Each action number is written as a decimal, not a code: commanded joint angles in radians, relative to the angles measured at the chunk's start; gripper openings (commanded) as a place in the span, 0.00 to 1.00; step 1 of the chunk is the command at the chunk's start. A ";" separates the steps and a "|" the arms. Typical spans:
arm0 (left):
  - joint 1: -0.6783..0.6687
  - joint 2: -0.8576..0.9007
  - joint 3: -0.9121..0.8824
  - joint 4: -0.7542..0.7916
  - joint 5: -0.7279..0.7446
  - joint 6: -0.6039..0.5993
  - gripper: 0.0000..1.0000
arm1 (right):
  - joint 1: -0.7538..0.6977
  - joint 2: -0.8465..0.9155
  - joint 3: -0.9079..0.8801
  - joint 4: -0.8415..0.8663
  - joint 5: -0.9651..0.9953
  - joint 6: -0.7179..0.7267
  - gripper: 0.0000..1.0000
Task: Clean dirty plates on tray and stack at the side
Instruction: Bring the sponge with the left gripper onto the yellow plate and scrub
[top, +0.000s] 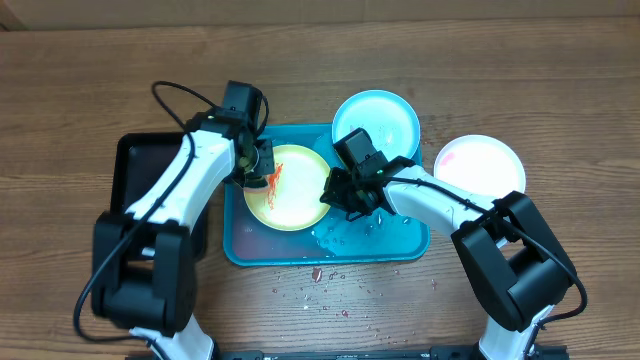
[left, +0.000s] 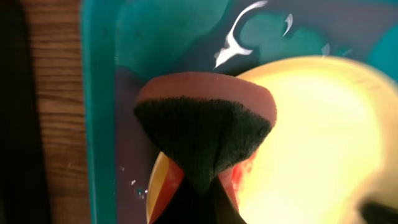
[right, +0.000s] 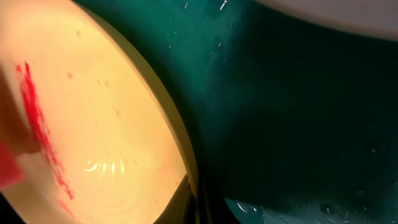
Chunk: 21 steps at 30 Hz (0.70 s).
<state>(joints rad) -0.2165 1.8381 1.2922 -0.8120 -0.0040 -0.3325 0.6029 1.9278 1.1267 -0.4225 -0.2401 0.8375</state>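
Note:
The yellow-green plate (top: 292, 188) lies in the teal tray (top: 330, 250) with a red smear on its left side. My left gripper (top: 262, 172) is shut on a sponge (left: 205, 134), red with a dark scrub face, pressed at the plate's left rim (left: 323, 137). My right gripper (top: 338, 192) is shut on the plate's right rim (right: 180, 140); the red smear (right: 37, 124) shows in the right wrist view. The light blue plate (top: 378, 122) rests on the tray's back right corner. The pink-rimmed plate (top: 480, 165) lies on the table to the right.
A black tray (top: 135, 170) sits left of the teal tray under my left arm. Water pools on the teal tray's floor (right: 298, 124). Drops of water are scattered on the wooden table in front of the tray.

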 joint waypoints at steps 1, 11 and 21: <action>-0.021 0.086 -0.012 0.004 -0.003 0.108 0.04 | 0.004 0.018 0.014 -0.009 0.002 0.008 0.04; -0.137 0.243 -0.012 -0.032 0.145 0.338 0.04 | 0.004 0.018 0.014 -0.009 0.002 0.008 0.04; -0.185 0.241 -0.006 -0.105 0.443 0.616 0.04 | 0.004 0.018 0.014 -0.009 0.002 0.008 0.04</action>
<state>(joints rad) -0.3824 2.0037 1.3304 -0.9092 0.2363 0.1799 0.6029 1.9278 1.1275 -0.4381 -0.2356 0.8375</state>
